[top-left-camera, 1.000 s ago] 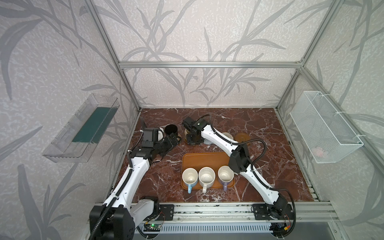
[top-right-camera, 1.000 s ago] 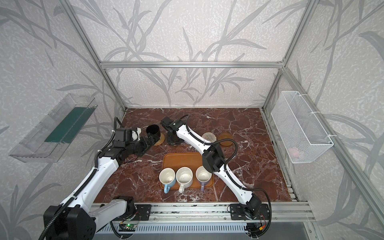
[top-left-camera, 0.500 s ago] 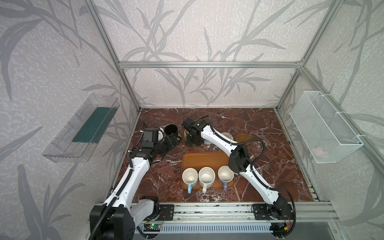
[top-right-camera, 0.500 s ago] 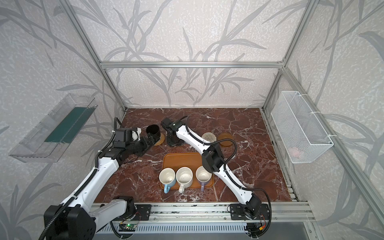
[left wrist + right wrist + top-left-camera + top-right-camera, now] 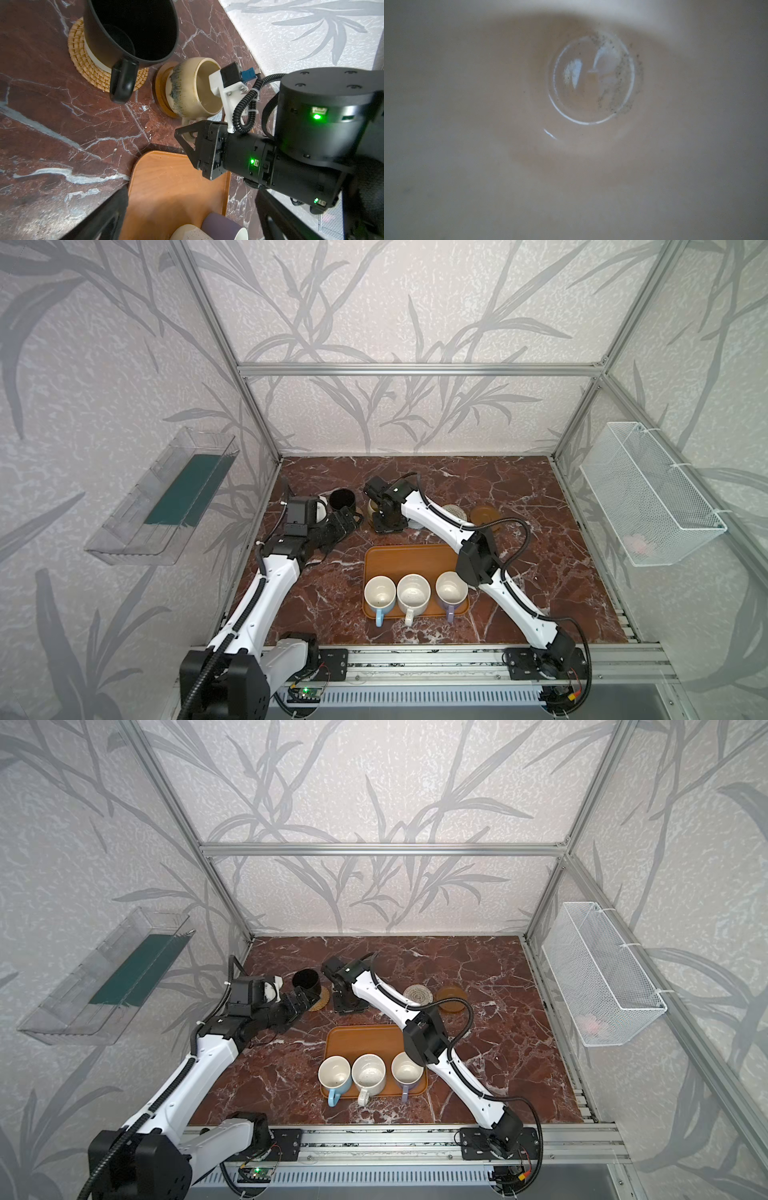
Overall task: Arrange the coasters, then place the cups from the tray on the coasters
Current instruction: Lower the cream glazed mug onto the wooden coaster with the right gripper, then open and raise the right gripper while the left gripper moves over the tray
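**Cream cup is down on its coaster, right arm at the handle**

The squat cream-yellow cup sits upright on a glossy brown coaster. It's just beside the black cup, which is parked on the rattan coaster.

The right gripper has come in from above and is right at the cream cup's handle. Its own wrist view shows nothing but the cup's pale inside. Clamped or letting go? I can't tell, because no view shows the gap between the fingers. My read is that this is the release point: the base looks flat on the disc, so the grip has no more work to do.

The left gripper hovers well above the table by the black cup, spread wide and holding nothing.

Further out, to the right, a rope coaster and a second brown coaster lie bare, ready for cups.

Nearer the front is the tray. The light blue cup, speckled white cup and lavender cup line its near edge. Their handles point forward, which looks handy for a grab from above. Three to go, by my count.
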You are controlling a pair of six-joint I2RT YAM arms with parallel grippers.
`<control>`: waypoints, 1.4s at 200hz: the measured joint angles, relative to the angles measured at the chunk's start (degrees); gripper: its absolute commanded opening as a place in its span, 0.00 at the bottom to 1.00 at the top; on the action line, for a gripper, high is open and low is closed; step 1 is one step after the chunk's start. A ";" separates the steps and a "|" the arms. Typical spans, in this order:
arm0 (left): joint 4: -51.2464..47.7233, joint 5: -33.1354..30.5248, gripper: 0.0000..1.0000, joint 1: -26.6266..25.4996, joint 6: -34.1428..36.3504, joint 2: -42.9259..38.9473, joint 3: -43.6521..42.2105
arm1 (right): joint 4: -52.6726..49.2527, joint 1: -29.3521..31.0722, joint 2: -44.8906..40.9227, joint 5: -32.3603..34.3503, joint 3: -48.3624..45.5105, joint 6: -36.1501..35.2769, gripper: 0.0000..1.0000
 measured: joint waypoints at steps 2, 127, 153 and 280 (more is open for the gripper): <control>0.02 0.02 0.98 0.00 0.00 0.00 0.00 | 0.00 0.02 0.00 0.15 0.00 -0.11 0.33; 0.83 0.85 0.98 0.00 -0.26 0.00 -0.61 | -0.17 0.35 0.00 3.56 0.00 -6.54 0.25; 0.81 0.85 0.98 0.00 -0.26 0.00 -0.61 | -0.15 0.35 0.00 3.34 0.00 -7.19 0.30; -2.93 1.33 0.99 0.00 1.97 -1.03 -0.59 | 1.16 0.35 -4.20 0.33 -3.74 -8.26 0.58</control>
